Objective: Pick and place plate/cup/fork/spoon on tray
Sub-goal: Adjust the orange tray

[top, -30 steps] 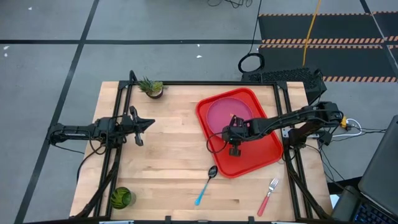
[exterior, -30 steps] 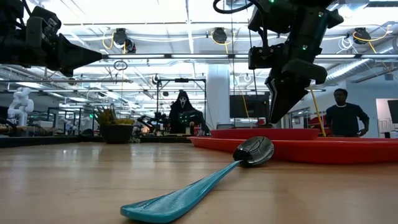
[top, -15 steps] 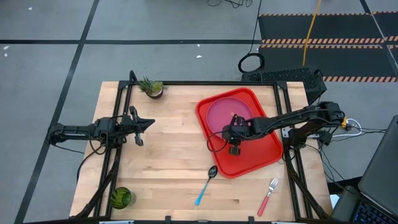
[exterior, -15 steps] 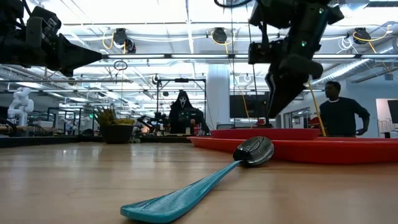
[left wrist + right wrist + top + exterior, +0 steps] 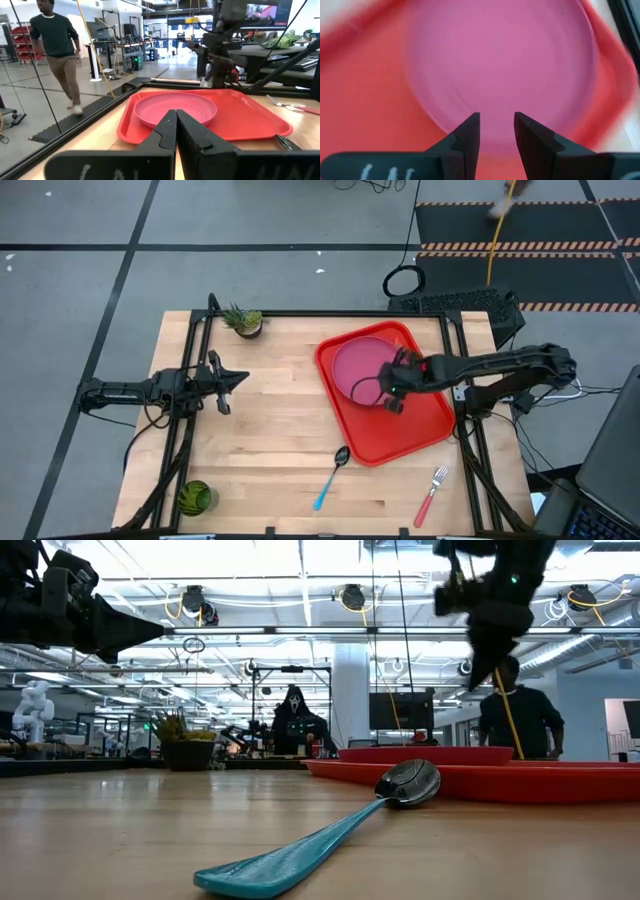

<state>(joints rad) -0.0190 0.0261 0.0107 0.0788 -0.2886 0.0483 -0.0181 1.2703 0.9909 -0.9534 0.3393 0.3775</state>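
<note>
plate (image 5: 358,365) inside tray (image 5: 432,430) rim, right gripper (image 5: 392,385) above, fingers parted

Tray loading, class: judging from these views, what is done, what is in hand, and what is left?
Done: the plate lies on the tray. In hand: nothing; the right gripper hangs open and empty over the tray, and the left gripper waits shut at the table's left. Left: the spoon and the fork lie on the table, off the tray.

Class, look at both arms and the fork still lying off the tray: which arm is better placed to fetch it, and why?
Probably the right. The right gripper hangs empty over the tray, on the fork's side; the left gripper waits across the table.
</note>
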